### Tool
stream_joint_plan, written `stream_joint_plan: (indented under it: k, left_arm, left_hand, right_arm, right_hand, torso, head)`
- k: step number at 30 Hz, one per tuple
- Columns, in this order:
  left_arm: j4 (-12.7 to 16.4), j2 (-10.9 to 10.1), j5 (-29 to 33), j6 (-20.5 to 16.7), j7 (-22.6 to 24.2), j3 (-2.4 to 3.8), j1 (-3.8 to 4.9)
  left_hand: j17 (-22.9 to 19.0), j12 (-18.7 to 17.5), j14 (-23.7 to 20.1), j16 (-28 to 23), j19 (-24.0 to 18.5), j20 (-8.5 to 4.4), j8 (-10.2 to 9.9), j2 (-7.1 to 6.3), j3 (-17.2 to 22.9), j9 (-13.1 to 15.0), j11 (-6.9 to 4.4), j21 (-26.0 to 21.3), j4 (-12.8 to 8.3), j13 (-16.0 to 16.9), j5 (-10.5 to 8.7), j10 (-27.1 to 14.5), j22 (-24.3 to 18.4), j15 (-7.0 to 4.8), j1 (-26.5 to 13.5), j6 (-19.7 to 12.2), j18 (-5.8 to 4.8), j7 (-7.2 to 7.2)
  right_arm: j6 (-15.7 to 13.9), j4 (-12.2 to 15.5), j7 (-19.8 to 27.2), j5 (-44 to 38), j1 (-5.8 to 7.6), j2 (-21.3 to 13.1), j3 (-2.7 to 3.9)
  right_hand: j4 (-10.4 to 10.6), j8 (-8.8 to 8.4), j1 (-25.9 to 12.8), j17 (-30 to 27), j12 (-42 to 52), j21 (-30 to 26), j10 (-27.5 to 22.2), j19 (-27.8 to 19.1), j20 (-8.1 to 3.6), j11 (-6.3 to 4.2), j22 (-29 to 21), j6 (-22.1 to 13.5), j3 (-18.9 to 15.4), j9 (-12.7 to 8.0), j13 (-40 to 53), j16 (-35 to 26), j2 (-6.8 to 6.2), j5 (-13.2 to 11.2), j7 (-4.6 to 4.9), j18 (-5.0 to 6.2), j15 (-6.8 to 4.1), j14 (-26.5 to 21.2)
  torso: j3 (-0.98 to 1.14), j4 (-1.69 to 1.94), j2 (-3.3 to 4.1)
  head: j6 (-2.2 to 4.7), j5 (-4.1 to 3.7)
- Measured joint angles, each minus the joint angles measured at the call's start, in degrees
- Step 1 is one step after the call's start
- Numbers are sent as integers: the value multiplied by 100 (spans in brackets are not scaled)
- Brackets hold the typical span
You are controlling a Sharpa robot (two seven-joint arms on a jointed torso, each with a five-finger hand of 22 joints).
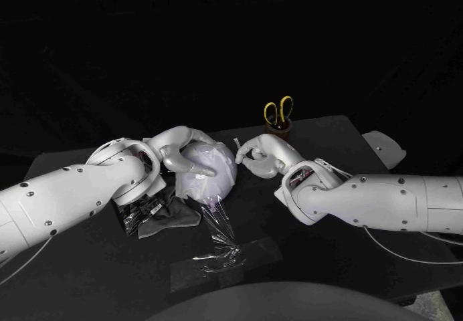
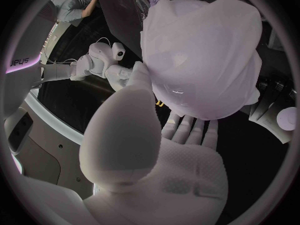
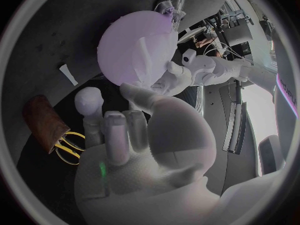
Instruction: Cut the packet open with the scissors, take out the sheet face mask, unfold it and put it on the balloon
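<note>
Balloon (image 1: 207,167) at frame centre, sheet face mask (image 2: 206,45) draped over it, long axis top to bottom, left hand (image 1: 178,148) fingers clamped on its upper left, right hand (image 1: 260,152) just right, fingers curled, cannot tell whether pinching.

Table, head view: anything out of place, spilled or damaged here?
Only litter: crumpled clear film lies in front of the balloon, and the black packet lies rumpled beside the left arm. Scissors stand neatly in their holder.
</note>
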Motion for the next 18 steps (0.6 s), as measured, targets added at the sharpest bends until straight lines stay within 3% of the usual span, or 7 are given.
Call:
stream_joint_plan:
  k: [3,7,10,11,12,16,18]
  left_arm:
    - [0,1,2,1,2,0,0]
    - [0,1,4,2,4,0,0]
    - [-2,2,5,2,5,0,0]
    - [-3,2,6,3,6,-1,0]
    - [-3,3,6,3,6,-2,0]
    - [-6,4,8,4,8,-2,0]
    - [-8,5,8,5,9,-1,0]
  left_hand:
    - [0,0,0,0,0,0,0,0,0,-1,0,0,0,0,0,0,0,0,0,0,0,0]
    - [0,0,0,0,0,0,0,0,0,-3,0,0,0,0,0,0,0,0,0,0,0,0]
    - [0,0,0,0,0,0,0,0,0,-3,0,0,0,0,0,0,0,0,0,0,0,0]
    - [0,0,0,0,0,0,0,0,0,-3,0,0,0,0,0,0,0,0,0,0,0,0]
    - [0,0,0,0,0,0,0,0,0,-3,0,0,0,0,0,0,0,0,0,0,0,0]
    - [-6,0,0,0,0,0,0,0,0,-3,0,0,0,0,0,0,0,0,0,0,0,0]
    - [-6,0,0,0,0,0,0,0,0,-3,0,0,0,0,0,0,0,0,0,0,0,0]
  right_arm:
    - [3,-13,-36,-23,0,-13,0]
    - [-10,-30,-3,36,0,-28,0]
    - [-26,-26,115,149,0,-29,0]
    - [-30,-18,182,204,0,-28,-1]
    - [-32,-9,234,245,0,-26,0]
    - [-23,20,429,371,1,-17,0]
    - [-6,23,493,407,1,-13,0]
  right_hand:
    - [18,0,-15,0,22,0,8,0,0,-8,0,0,18,14,9,-3,-15,1,0,0,0,0]
    - [174,-42,-89,0,4,-142,8,-65,0,-7,-65,-155,117,83,51,-4,-89,-260,11,0,2,-2]
    - [355,-358,-306,0,-158,-252,0,-126,42,89,-132,-498,-69,-70,78,-6,-307,-311,104,-1,46,-46]
    - [514,-413,-556,0,-159,-277,4,-127,42,134,-148,-574,-308,-92,85,-7,-556,-369,184,-3,66,-64]
    - [570,-506,-649,0,-185,-301,8,-147,63,138,-161,-636,-420,-150,87,-16,-649,-352,208,-3,90,-42]
    - [789,-907,-588,-4,-249,-411,20,-144,126,271,-227,-743,-859,-512,109,-26,-839,-273,309,-4,202,-33]
    - [867,-1004,-543,-5,-255,-425,0,-148,150,292,-245,-749,-965,-611,114,-26,-884,-253,321,-5,230,-44]
  torso:
    - [-1,0,2]
    - [-3,-1,2]
    - [-3,-1,2]
    - [-2,-1,2]
    - [-3,-1,2]
    - [-2,0,2]
    - [-2,1,2]
  head:
    - [1,-2]
    - [5,7]
    - [13,10]
    - [15,10]
    - [19,10]
    - [26,14]
    - [26,14]
